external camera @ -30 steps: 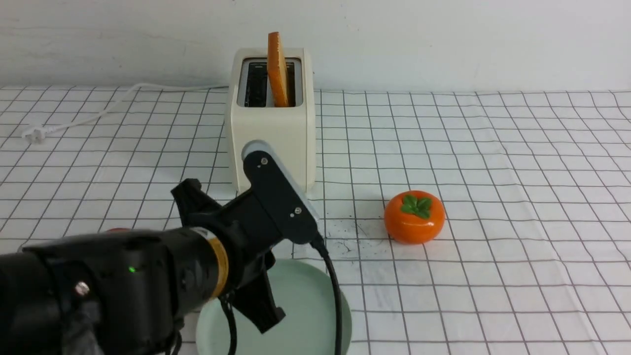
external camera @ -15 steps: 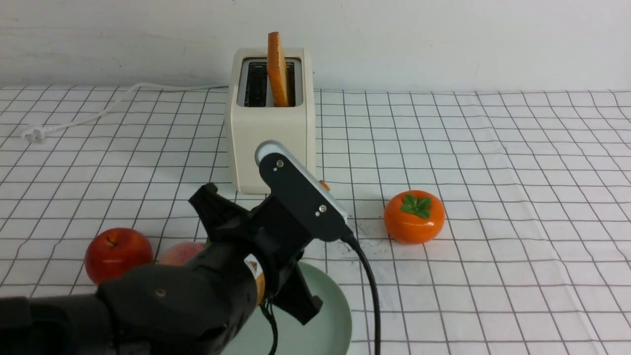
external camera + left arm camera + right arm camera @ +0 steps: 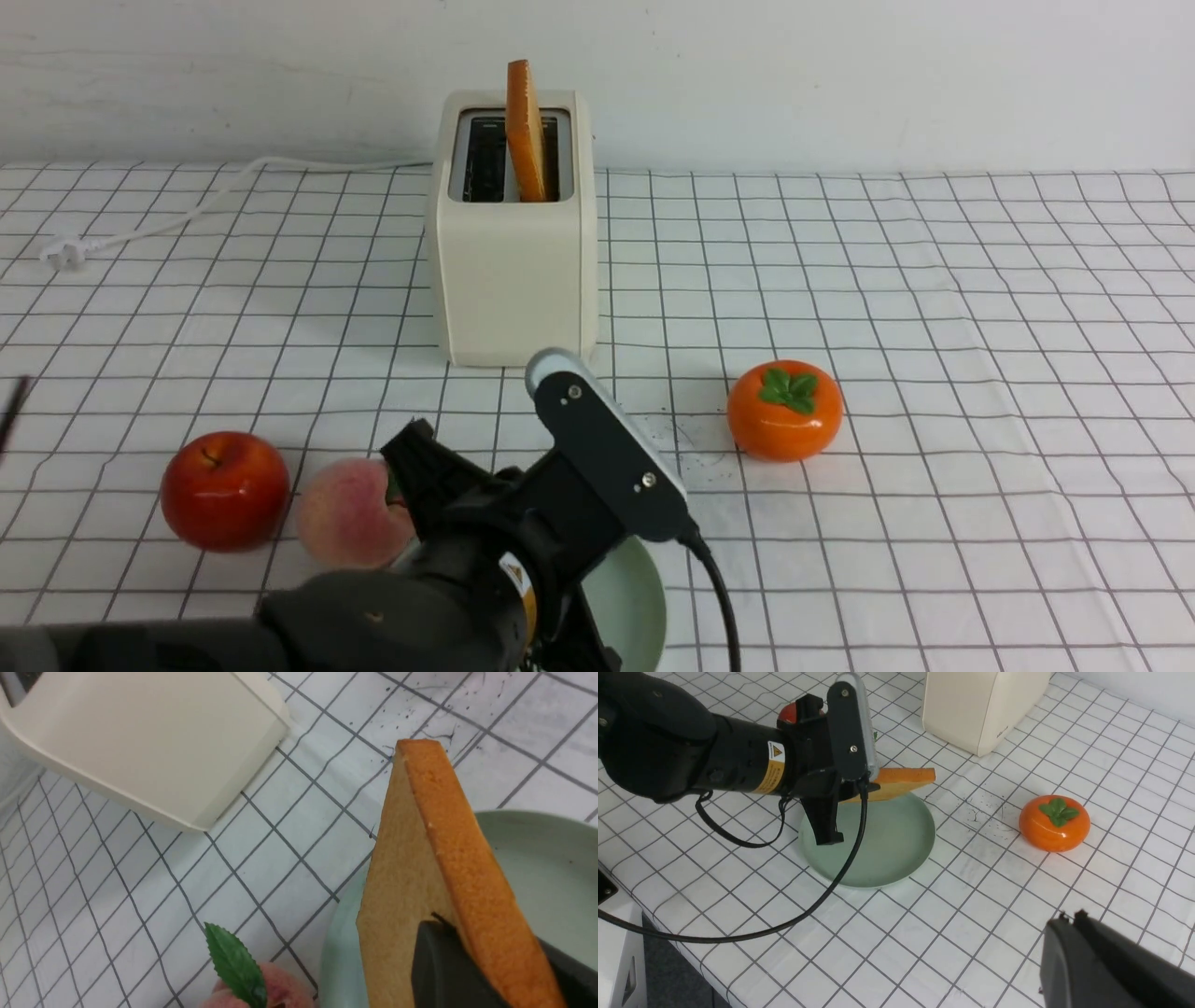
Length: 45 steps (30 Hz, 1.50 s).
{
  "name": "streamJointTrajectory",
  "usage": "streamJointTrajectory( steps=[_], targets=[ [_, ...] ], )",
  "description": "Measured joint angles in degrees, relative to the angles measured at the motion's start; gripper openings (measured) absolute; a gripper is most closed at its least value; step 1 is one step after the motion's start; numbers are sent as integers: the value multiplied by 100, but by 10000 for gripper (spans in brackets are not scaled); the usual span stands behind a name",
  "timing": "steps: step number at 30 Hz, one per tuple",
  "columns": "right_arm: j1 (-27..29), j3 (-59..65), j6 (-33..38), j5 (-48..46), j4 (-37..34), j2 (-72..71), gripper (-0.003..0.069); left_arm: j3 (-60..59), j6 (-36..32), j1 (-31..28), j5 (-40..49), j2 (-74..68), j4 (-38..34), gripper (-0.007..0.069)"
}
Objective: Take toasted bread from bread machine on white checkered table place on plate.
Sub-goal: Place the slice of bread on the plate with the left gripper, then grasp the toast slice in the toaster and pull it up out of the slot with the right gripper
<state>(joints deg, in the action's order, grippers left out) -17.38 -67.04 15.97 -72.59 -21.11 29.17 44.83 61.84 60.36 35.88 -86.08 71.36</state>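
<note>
Front view showed you the white checkered table meeting a plain white wall. Your left gripper pinched a toast slice over the plate, and your right gripper had its fingers pressed together.

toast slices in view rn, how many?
2. One slice stands in the bread machine; the other slice is gripped by the left pincer over the plate's rim. The second slot looks empty.

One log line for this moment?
left gripper shut on golden toast slice | over mint-green round plate | second slice in cream toaster | right gripper shut
</note>
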Motion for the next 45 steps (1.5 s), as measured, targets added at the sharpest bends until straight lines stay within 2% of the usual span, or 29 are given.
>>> streamJointTrajectory(
  steps=[5, 8, 11, 12, 13, 14, 15, 16, 18, 19, 21, 24, 28, 33, 35, 37, 38, 41, 43, 45],
  targets=[
    [0, 0, 0, 0, 5, 0, 4, 0, 0, 0, -34, -339, 0, 108],
    [0, 0, 0, 0, 5, 0, 4, 0, 0, 0, -69, -386, -15, 144],
    [0, 0, 0, 0, 5, 0, 4, 0, 0, 0, -93, -386, -216, 264],
    [0, 0, 0, 0, 5, 0, 4, 0, 0, 0, -94, -386, -258, 274],
    [0, 0, 0, 0, 5, 0, 5, 0, 0, 0, -98, -386, -455, 371],
    [0, 0, 0, 0, 5, 0, 5, 0, 0, 0, -98, -386, -482, 382],
    [0, 0, 0, 0, 5, 0, 6, 0, 0, 0, -98, -377, -760, 467],
    [0, 0, 0, 0, 5, 0, 7, 0, 0, 0, -105, -348, -927, 517],
    [0, 0, 0, 0, 5, 0, 8, 0, -45, 0, -113, -290, -1108, 569],
    [0, 0, 0, 0, 5, 0, 10, 0, -161, 0, -119, -114, -1378, 626],
    [0, 0, 6, 0, 5, 0, 11, 0, -334, 0, -119, 108, -1612, 654],
    [0, 0, 6, 0, 5, 0, 13, 0, -507, 0, -102, 467, -1930, 659],
    [0, 0, 68, 0, 5, 0, 14, 0, -777, 0, -39, 967, -2487, 635],
    [0, 0, 76, 0, 16, 0, 14, -6, -1053, 0, 3, 1861, -3213, 559],
    [0, 0, -146, 0, 10, 78, 14, -18, -929, 0, 26, 2288, -3326, 486],
    [0, 0, -352, 0, 10, 271, 14, -18, -689, 0, 81, 2770, -3338, 362],
    [0, 0, -372, 0, 10, 300, 14, -18, -657, 0, 88, 2770, -3330, 362],
    [0, 0, -534, 14, -29, 1044, 14, -19, -264, 0, 201, 3658, -3175, 66],
    [0, 0, -562, 116, -113, 1560, 14, -19, -226, 0, 201, 4136, -3057, -13],
    [0, 0, -556, 286, -272, 2045, 14, -19, -213, 0, 201, 4596, -2979, -13]
  ],
)
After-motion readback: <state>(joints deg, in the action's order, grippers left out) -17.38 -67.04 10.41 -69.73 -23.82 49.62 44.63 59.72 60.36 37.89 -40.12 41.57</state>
